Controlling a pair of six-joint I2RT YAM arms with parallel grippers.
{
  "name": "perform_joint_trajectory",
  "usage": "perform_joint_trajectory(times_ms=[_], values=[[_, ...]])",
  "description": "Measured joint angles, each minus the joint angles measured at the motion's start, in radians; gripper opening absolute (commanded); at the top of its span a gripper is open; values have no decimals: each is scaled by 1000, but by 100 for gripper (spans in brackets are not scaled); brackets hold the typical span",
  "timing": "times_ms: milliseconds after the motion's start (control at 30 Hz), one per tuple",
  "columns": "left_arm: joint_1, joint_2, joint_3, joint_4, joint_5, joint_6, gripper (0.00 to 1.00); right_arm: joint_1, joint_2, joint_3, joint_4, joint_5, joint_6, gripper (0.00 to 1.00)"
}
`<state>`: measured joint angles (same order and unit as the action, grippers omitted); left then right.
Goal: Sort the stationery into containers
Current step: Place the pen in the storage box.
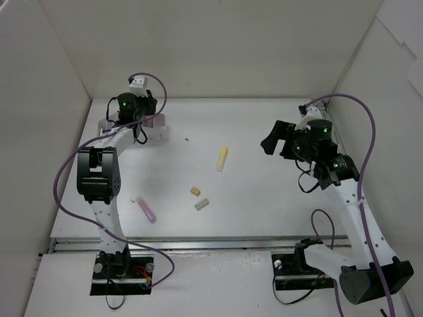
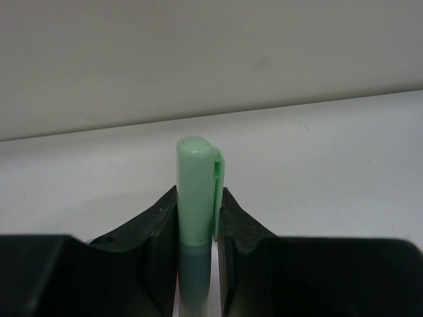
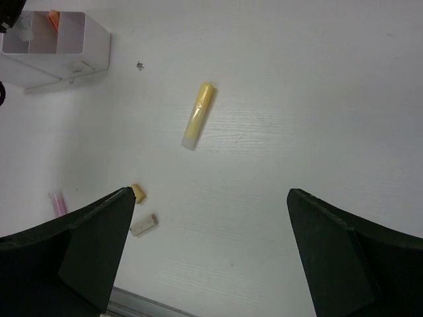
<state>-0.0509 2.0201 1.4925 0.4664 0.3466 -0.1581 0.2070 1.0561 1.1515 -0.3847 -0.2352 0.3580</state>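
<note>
Stationery lay scattered across your table [image 1: 277,211]. Nearest your arm bases, on the left side, sat a pink marker [image 1: 147,210]. A pale eraser block [image 1: 202,205] lay to its right, with a tan eraser block [image 1: 195,191] just beyond that one, close but not touching. Farther out, near the middle, a yellow marker [image 1: 223,159] lay flat on its own, well apart from the erasers, its length running roughly near to far. On the right, your right gripper [image 1: 272,140] hung above the table with its jaws spread wide and nothing between them. Its wrist view looked down past both fingers [image 3: 86,244] at the yellow marker and the two erasers. At the far left stood the white organizer box [image 3: 79,49], with an orange item [image 3: 53,20] showing in one of its compartments. Your left gripper [image 2: 196,221] was up by that box in the far left corner. Its jaws were drawn in narrowly on a green marker [image 2: 193,178], clamping the barrel so that the capped end with its clip stuck out past the fingertips. In the top view your left arm hid most of the box, so you could not tell which compartment the green marker was over.
</note>
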Motion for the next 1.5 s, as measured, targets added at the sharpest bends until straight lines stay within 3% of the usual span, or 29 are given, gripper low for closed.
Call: perform_joint_trajectory(times_ms=[467,733,1133,1333,1367,1500], values=[[-6,45,-74,162,-189,35,0,-11,0,-28,37,0,-71,98],[-6,58,-74,169,-240,42,22,-11,-32,-43,38,-1,-76,98],[-6,55,-109,174,-240,22,31,-11,-86,-59,38,-1,-76,98],[-6,-9,-171,147,-208,-3,80,-10,-48,-64,42,-19,-67,98],[-6,-35,-178,133,-198,-8,99,-6,-22,-63,48,-21,-63,98],[-6,-201,-197,31,-141,-43,99,81,154,-39,103,13,-32,98]])
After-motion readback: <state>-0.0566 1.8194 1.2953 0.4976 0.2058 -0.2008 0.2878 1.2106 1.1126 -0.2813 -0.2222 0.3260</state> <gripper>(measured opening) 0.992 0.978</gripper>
